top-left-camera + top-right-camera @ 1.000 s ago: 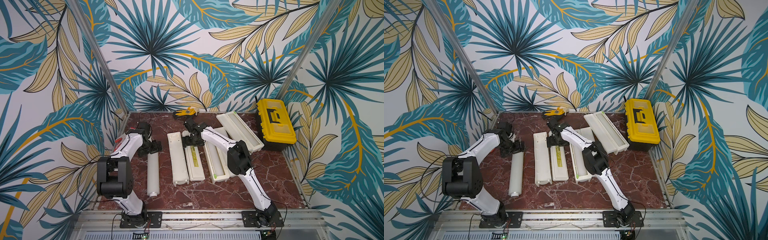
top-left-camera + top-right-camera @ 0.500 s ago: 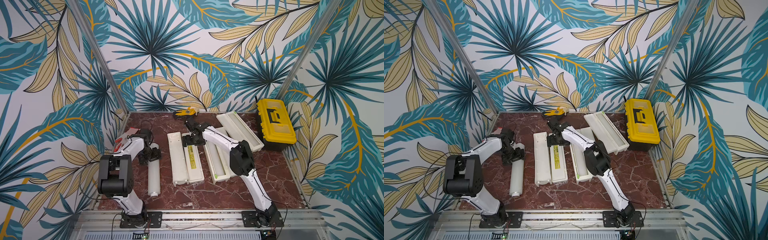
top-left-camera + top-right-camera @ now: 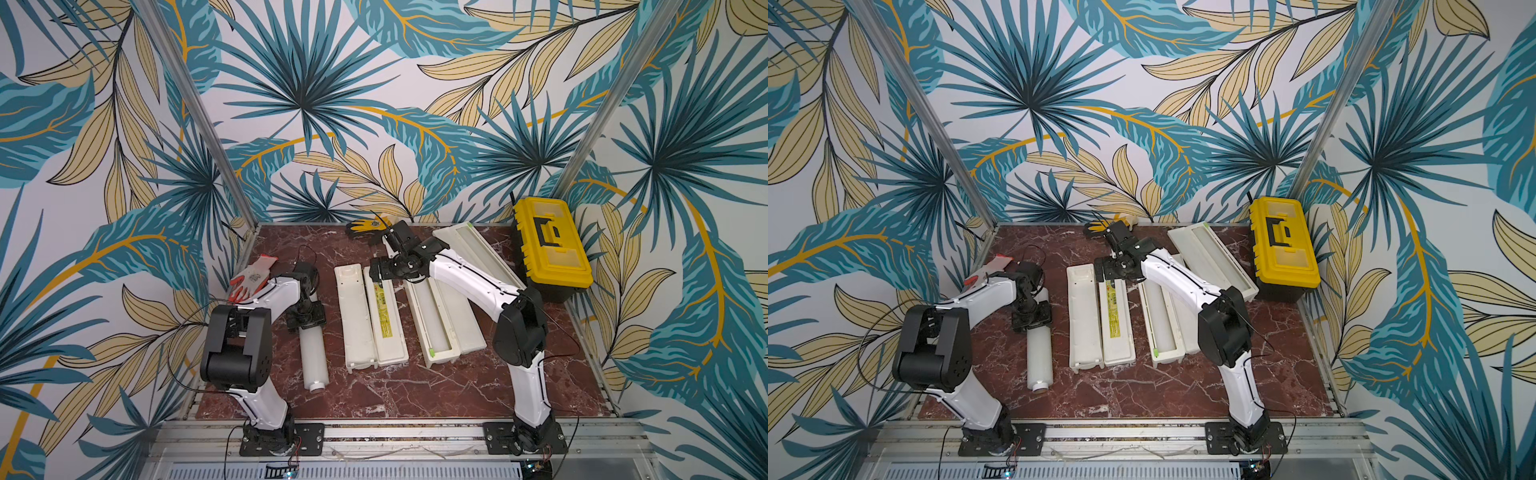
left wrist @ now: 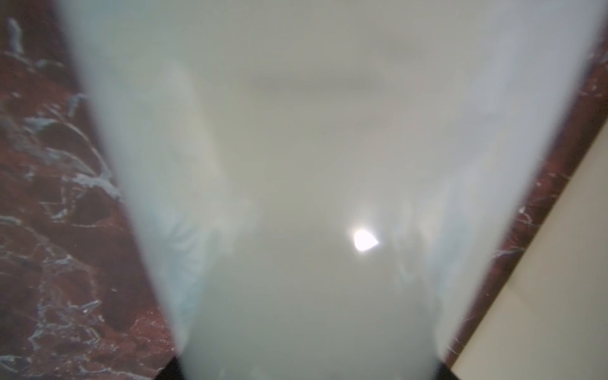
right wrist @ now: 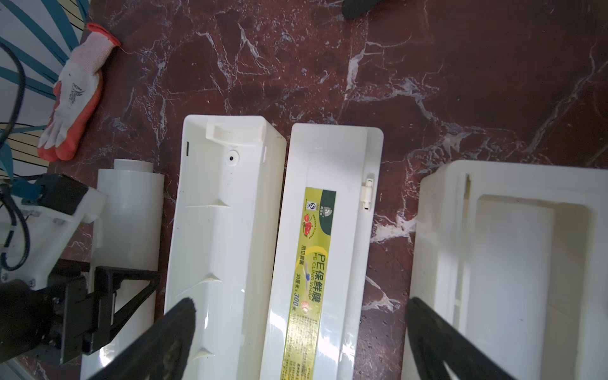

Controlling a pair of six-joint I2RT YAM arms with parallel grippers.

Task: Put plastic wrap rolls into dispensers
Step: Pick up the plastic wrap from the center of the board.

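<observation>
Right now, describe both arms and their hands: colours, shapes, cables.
The two arms are built alike. The left arm and right arm have glossy white shells between bulky black joint housings, and thin black cables run along them and loop off. The left hand and right hand are black. The right one's fingers are dark, tapering blades.

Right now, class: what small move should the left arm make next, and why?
Probably close the left gripper firmly on the roll, then lift. The gripper straddles the roll, which lies flat on the table beside a dispenser. A firm grip isn't visible.
</observation>
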